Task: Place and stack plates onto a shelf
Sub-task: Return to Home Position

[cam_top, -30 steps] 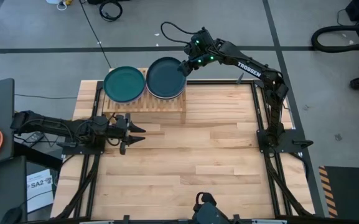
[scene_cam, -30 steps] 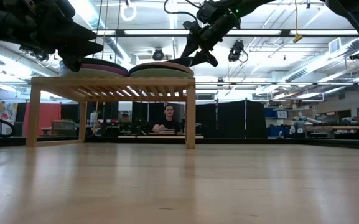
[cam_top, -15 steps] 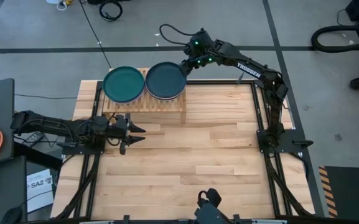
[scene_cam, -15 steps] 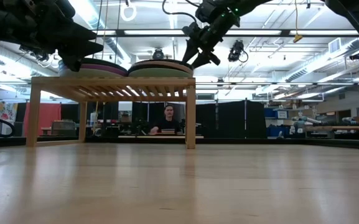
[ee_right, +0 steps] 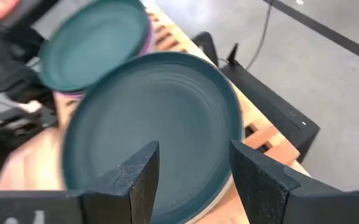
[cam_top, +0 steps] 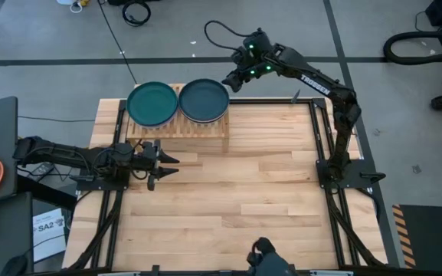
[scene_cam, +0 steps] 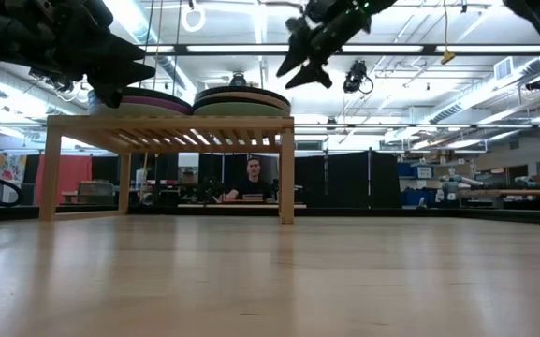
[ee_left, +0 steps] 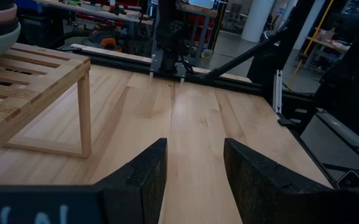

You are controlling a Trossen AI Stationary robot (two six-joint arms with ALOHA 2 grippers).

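The shelf (cam_top: 181, 132) stands at the table's (cam_top: 266, 184) far edge, toward the far left corner. It carries two stacks of plates side by side. A green-teal plate (cam_top: 152, 103) tops the stack nearer the left edge, and a dark teal plate (cam_top: 204, 100) tops the other. In the low view the plates underneath show only as thin bands, the left stack's perhaps purple. The right gripper (cam_top: 228, 82) hangs in the air just past the dark teal plate's far right rim, clear of it, its fingers (ee_right: 135, 177) spread apart and empty. The left gripper (cam_top: 173, 165) waits near the left edge, in front of the shelf, fingers (ee_left: 145, 177) apart, nothing between them. A person (scene_cam: 254, 180) sits beyond the table.
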